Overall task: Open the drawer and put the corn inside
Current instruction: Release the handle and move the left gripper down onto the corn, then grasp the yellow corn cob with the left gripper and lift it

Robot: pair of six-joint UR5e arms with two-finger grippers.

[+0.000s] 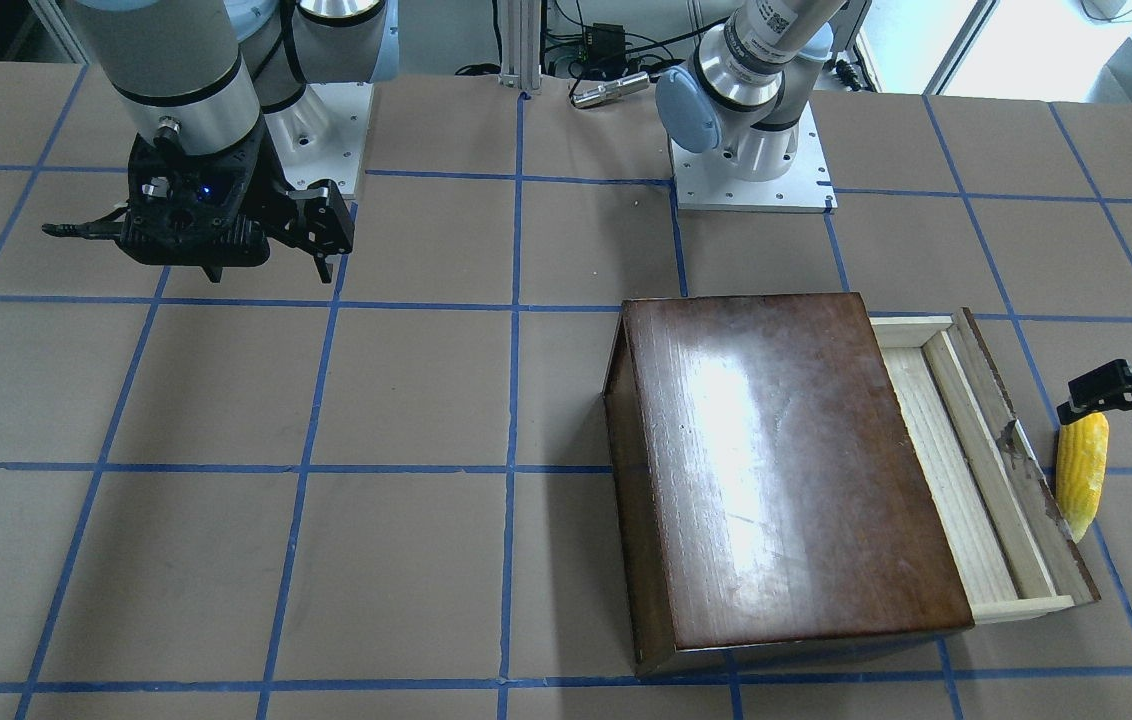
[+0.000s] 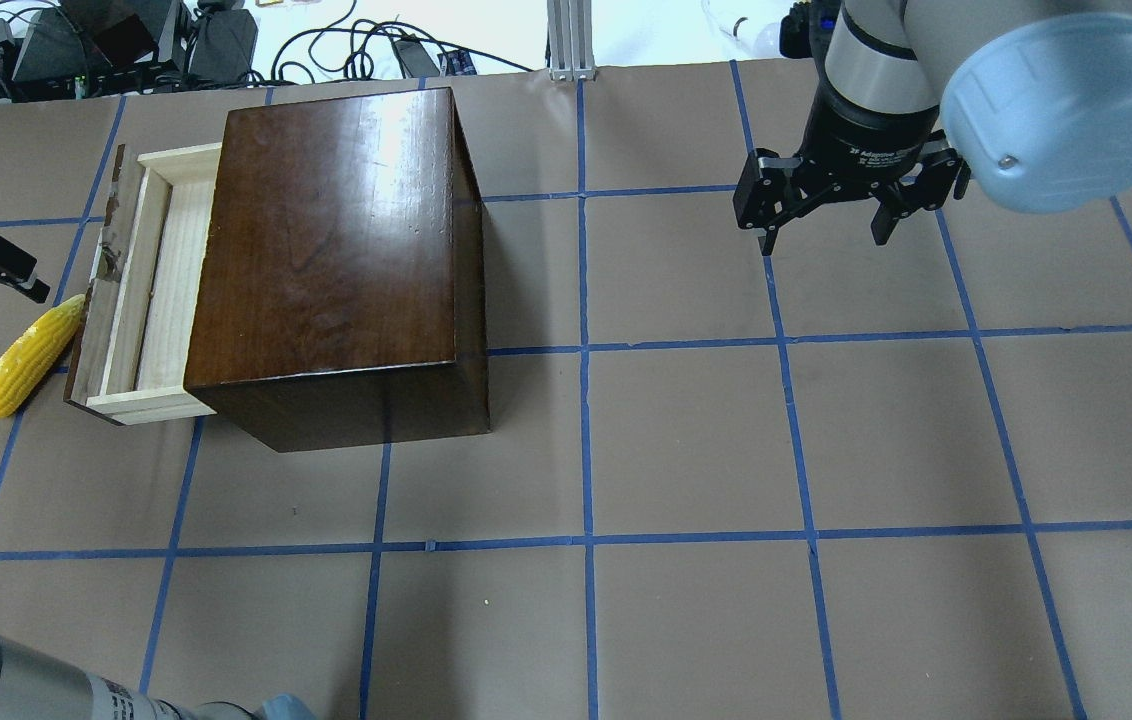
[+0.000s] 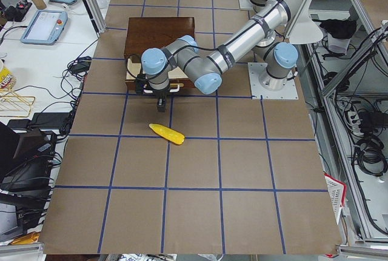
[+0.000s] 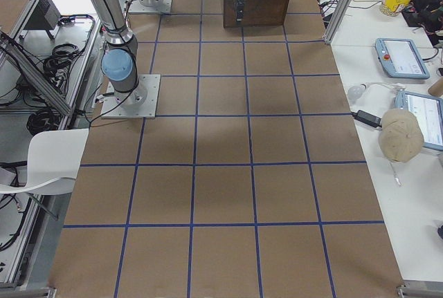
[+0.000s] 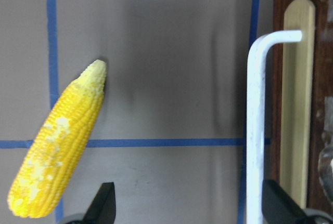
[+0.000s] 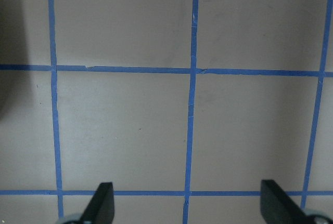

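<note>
The corn, yellow and kernel-rowed with a paler tapered tip, is lying on the bench just beside the partly opened drawer. In the overhead view its long axis is running diagonally, with the tip pointing between 1 and 2 o'clock. The left gripper and right gripper are hovering spread apart, holding nothing.

- My left arm is stretched far out to the left end of the workspace. Its elbow is bent and the forearm runs about level, with the wrist turned downward.
- The left gripper points down, with its jaws spread wide.
- My right arm stands steeply on the right side, at the far part of the workspace, wrist aimed down.
- The right gripper hangs well above the surface with its jaws wide apart. Both dark fingertips show in its wrist view.
</note>
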